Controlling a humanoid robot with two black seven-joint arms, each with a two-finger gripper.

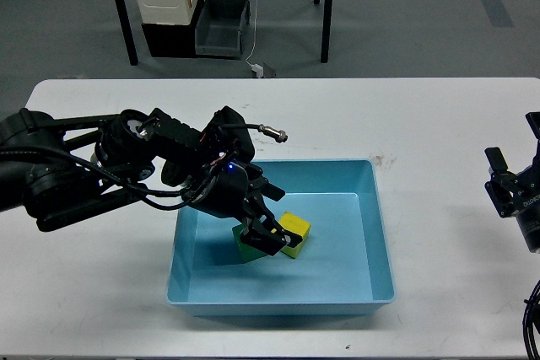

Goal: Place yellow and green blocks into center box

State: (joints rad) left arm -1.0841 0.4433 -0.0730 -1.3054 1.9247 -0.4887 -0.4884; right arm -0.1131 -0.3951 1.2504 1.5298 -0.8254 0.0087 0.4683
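Nearest me, the blue tray (371,233) holds the yellow block (296,227) touching the green block (246,250). My left gripper (268,238) looks clamped on green. Lifting away too soon could drag it out. Right gripper (509,185): finger state unclear.

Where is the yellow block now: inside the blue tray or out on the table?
Inside. The yellow block rests on the floor of the blue tray, enclosed by its walls.
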